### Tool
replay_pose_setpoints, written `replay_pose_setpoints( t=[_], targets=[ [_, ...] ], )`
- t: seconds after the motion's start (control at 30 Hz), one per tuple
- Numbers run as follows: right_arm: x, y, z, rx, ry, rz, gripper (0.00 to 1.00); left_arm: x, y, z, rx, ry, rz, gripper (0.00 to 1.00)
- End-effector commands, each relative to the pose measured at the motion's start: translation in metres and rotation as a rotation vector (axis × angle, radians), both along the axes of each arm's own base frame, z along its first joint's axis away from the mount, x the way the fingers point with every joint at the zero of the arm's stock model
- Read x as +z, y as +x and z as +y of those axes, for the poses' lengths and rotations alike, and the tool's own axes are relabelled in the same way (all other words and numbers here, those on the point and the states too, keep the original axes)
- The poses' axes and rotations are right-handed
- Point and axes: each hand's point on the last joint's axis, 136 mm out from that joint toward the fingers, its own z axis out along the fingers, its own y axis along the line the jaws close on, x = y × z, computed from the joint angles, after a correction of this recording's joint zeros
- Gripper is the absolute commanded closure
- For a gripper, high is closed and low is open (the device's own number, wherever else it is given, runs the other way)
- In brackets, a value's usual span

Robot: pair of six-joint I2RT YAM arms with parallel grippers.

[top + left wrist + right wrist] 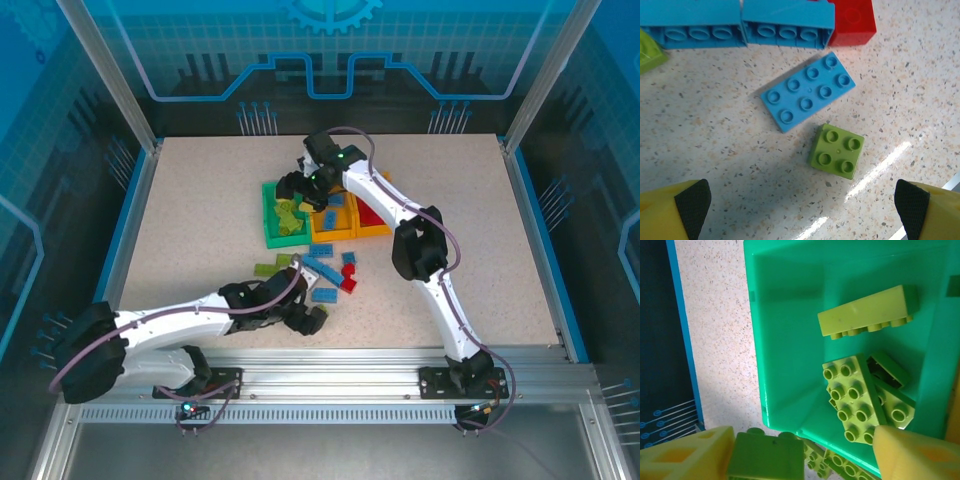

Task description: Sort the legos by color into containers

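Note:
My right gripper [805, 456] hangs over the green container [790, 340] with its jaws open. A green lego [765, 458] lies against its left finger [685, 456], with a wide gap to the right finger [915, 455]. Several lime legos [855, 395] lie in that bin, one on its side [867, 312]. My left gripper [802, 210] stands open and empty, low over the table. A small green square lego [837, 151] and a blue lego [808, 91] lie just ahead of it. Loose legos [325, 268] lie scattered in front of the containers [270, 225].
Two orange bins [330, 228] adjoin the green one on its right; the far one [375, 228] holds red bricks. Ahead of the left gripper lie two big blue bricks [787, 22] and a red brick [852, 22]. The right arm [420, 250] arches over the table's right half.

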Motion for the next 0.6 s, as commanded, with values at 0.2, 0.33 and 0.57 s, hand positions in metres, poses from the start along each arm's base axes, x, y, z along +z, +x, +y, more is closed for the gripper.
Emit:
replay_pose_setpoints(
  t=[0.2,0.33,0.57],
  targets=[
    [0.088,-0.022,-0.010,0.076,0.126,-0.148,0.00,-0.019,-0.011,-0.031,-0.158,0.040,0.055,0.02],
    [0.090,-0.023,-0.027,0.054,0.093,-0.143,0.00,-0.024,-0.008,-0.037,-0.144,0.028,0.058,0.02],
    [0.085,-0.026,-0.040,0.040,0.048,-0.144,0.00,-0.032,0.000,-0.047,-0.131,0.055,0.064,0.03]
  ],
)
